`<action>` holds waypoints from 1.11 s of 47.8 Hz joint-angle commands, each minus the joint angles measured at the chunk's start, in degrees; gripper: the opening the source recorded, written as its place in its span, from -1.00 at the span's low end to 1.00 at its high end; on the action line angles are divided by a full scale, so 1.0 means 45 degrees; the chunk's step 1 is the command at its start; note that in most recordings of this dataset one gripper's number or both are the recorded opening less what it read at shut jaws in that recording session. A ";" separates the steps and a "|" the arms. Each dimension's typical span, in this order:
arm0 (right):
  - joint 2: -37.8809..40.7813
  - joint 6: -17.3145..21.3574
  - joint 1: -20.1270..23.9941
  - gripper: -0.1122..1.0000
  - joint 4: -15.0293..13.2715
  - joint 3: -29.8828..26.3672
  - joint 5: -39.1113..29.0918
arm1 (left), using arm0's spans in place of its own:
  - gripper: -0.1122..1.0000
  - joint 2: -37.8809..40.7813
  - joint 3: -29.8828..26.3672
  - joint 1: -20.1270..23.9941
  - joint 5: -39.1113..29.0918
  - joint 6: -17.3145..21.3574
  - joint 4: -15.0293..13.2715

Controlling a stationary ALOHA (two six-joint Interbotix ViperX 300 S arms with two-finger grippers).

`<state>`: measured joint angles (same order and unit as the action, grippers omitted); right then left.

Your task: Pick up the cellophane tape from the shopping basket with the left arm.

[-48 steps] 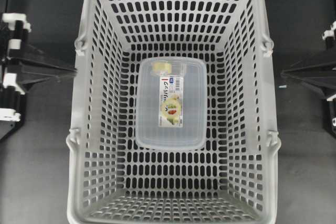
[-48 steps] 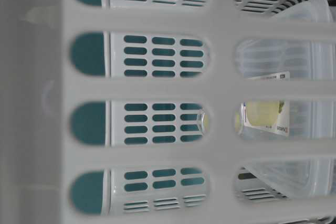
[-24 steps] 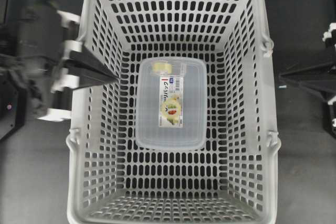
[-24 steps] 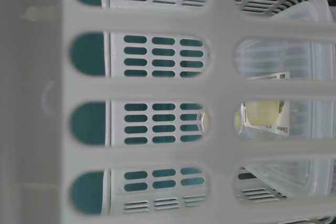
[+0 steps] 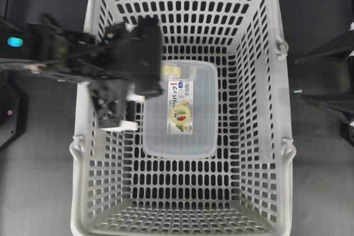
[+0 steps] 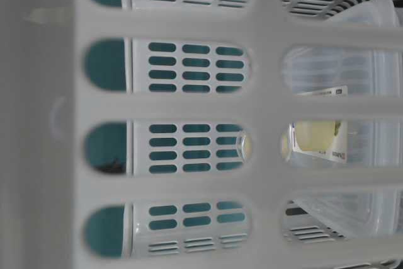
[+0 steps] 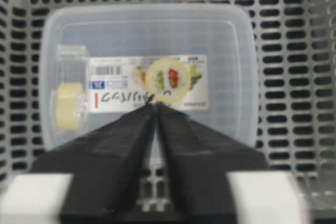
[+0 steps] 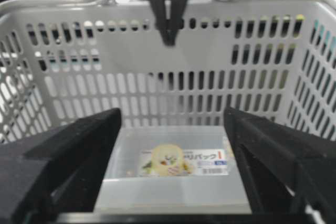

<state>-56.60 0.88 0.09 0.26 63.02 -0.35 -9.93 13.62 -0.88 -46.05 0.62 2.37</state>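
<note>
Cellophane tape [image 7: 70,105] lies on clear food box [image 7: 231,51], at the middle of its far end, inside shopping basket [image 5: 265,136]. Left gripper [image 7: 153,106] hovers above box, fingers pressed together, empty. Right gripper [image 8: 170,145] spread wide outside basket.

Shopping basket [image 5: 265,109] open above, slotted walls enclosing, food box [image 7: 231,51] covering mid-floor, cellophane tape [image 7: 69,106] seemingly atop it, uncovered

Left arm [image 5: 72,59]: black, flat plates, teal dot at 9 o'clock end, white blocks. Left gripper [image 7: 154,106]: black textured wedge fingers. Right gripper [image 8: 173,166]: same black.
</note>
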 commanded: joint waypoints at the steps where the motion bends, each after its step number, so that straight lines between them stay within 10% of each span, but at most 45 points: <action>1: 0.0059 0.0020 0.0020 0.57 0.0039 -0.0352 0.0078 | -0.43 0.0527 -0.0762 0.0000 -0.0059 -0.0020 0.0039; 14: 0.0059 0.0020 0.0020 0.57 0.0039 -0.0312 0.0098 | 0.82 0.2773 -0.1934 -0.0117 -0.1250 0.0020 0.0039; 53: 0.0020 0.0020 0.0020 0.57 0.0039 -0.0254 0.0117 | 0.82 0.5273 -0.2031 -0.0156 -0.1230 -0.0039 0.0039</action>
<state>-56.78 0.88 0.09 0.35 63.02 -0.35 13.89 4.48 -1.41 -52.29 0.44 2.37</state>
